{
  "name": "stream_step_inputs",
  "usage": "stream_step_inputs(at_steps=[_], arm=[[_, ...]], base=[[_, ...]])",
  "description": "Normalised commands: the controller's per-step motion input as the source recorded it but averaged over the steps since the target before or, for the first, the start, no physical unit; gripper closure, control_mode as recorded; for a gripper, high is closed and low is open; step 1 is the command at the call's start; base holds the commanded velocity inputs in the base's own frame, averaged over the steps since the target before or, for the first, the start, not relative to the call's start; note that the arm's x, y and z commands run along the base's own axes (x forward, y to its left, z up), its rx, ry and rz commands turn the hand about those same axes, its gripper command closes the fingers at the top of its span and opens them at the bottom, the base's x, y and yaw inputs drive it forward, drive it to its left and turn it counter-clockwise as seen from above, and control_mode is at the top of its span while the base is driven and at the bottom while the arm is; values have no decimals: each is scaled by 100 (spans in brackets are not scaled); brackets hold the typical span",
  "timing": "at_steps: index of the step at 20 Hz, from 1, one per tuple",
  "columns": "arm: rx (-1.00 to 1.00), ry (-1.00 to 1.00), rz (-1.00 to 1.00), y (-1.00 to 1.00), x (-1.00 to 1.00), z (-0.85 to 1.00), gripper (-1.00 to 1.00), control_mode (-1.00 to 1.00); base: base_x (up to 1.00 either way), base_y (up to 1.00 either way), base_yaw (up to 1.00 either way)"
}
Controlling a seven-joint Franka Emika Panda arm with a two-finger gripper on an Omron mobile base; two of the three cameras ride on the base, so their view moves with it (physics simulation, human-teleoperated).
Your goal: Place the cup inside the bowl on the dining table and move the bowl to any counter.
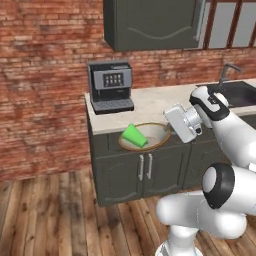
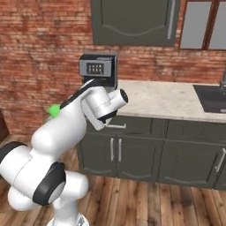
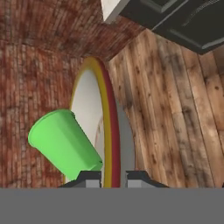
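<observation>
My gripper (image 3: 111, 178) is shut on the rim of the bowl (image 3: 110, 127), which passes edge-on between the two fingertips. The bright green cup (image 3: 63, 140) lies tipped on its side inside the bowl. From the left base view the tan-rimmed bowl (image 1: 152, 136) with the cup (image 1: 134, 135) in it hangs at the front edge of the counter (image 1: 150, 102), and the gripper (image 1: 167, 131) holds its right rim. I cannot tell whether the bowl touches the counter. A sliver of the cup (image 2: 54, 110) peeks out behind my arm. The dining table is out of view.
A coffee machine (image 1: 110, 85) stands at the counter's left end, just behind the bowl. A sink (image 1: 240, 92) with a faucet lies at the right. Dark cabinets hang above, and the brick wall backs the counter. Wooden floor lies in front.
</observation>
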Motion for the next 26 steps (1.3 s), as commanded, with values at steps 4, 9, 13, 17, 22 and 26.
stream_step_inputs(at_steps=[4,9,13,17,22,26], arm=[[0,0,0,0,0,0,100,100],[0,0,0,0,0,0,100,100],[0,0,0,0,0,0,100,100],[0,0,0,0,0,0,100,100],[0,0,0,0,0,0,100,100],[0,0,0,0,0,0,100,100]], base=[[48,-58,3],[64,-55,3],[69,-57,3],[50,-48,3],[22,-41,4],[52,-44,3]])
